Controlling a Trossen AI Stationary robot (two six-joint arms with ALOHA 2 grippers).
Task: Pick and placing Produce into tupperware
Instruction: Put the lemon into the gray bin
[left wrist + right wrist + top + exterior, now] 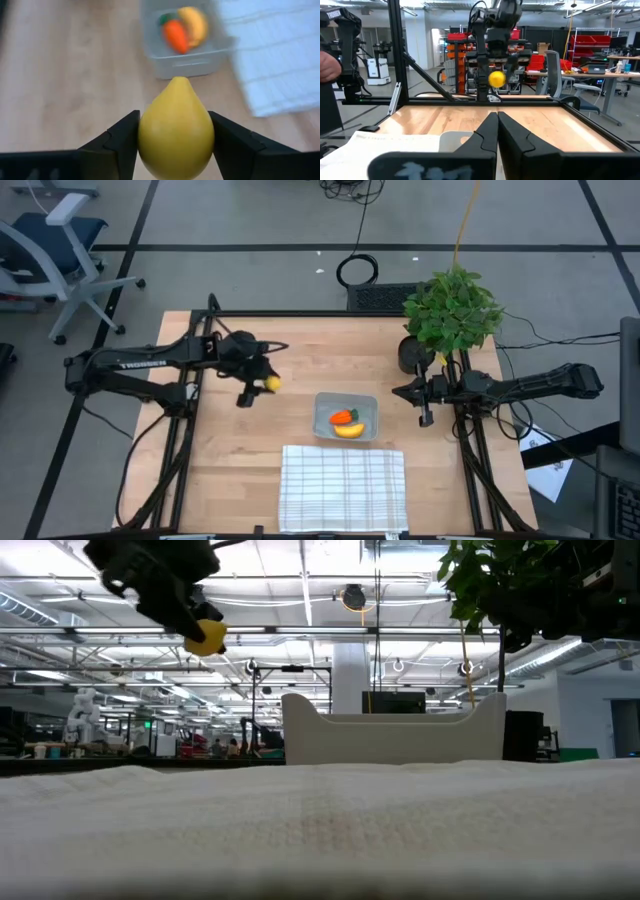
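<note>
High view: carrot (342, 417) and banana (349, 430) already placed in tupperware (369, 404). Yellow fruit (272, 383) is held clamped by left gripper (268, 383), raised, left of tupperware. Right gripper (399, 392) parked, fingers shut.

carrot (342, 417): 1 | banana (349, 430): 1 | yellow fruit (272, 383): 1 | tupperware (370, 405): 1 | cloth (342, 488): 1
</note>
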